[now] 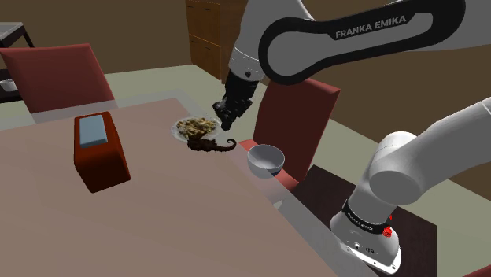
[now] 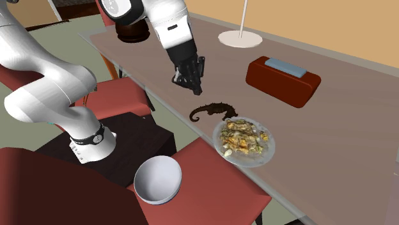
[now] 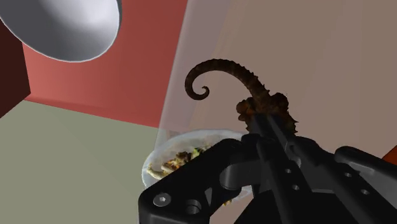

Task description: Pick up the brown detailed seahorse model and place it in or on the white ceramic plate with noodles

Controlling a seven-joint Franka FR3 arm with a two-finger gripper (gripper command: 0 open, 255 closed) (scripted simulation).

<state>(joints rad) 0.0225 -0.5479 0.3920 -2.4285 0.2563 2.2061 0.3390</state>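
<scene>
Hovering claw: we find it closed, empty, above the seahorse.
Plate of noodles: just beside seahorse, on worktop.

Seahorse on the table, just beside the plate; box well apart.

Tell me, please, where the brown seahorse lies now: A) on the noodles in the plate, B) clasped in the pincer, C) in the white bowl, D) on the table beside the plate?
D: the seahorse lies flat on the table right beside the plate, while the pincer hangs above it without holding it.
</scene>
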